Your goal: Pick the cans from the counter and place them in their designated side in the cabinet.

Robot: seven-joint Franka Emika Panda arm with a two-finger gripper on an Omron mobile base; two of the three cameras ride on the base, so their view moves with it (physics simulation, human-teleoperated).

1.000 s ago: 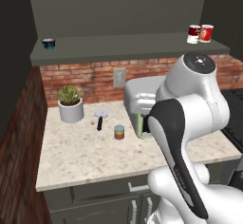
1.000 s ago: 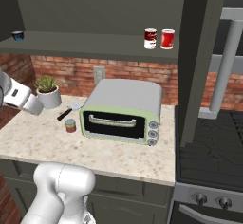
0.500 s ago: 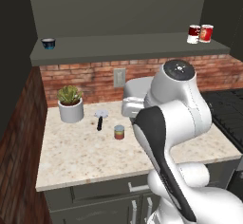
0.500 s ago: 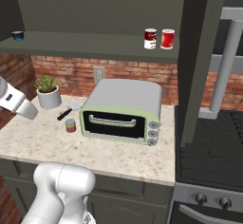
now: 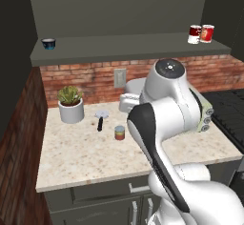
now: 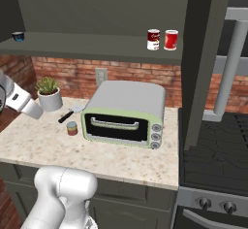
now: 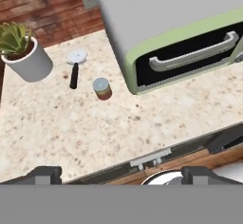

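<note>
The gripper (image 7: 121,173) is seen in the hand view with its two dark finger tips (image 7: 45,173) set wide apart at the bottom of the picture; the jaws are spread and nothing is held between them. Above them, the pale speckled counter (image 7: 57,123) is looked down upon. A small can (image 7: 102,88) with a grey-green rim and orange-red label is stood upright on it, just beside the front corner of a green toaster oven (image 7: 180,28); no writing on its label can be read. A black-handled tool with a round pale head (image 7: 75,65) is laid near the can, and a potted plant (image 7: 23,52) in a white pot is placed further off by the brick wall.

In the left base view, the same can (image 5: 119,133) is found on the counter (image 5: 81,157), apart from the arm. On the shelf board of the cabinet (image 5: 124,47), a dark red and white can (image 5: 194,34) is set at the right end, touching or nearly touching a brighter red can (image 5: 207,33). A tiny blue bowl (image 5: 48,43) is placed at the left end.

In the right base view, the counter can (image 6: 72,128) is seen just left of the oven (image 6: 126,114), and the two shelf cans (image 6: 153,40) are stood side by side; their labels are too small to be read.
</note>
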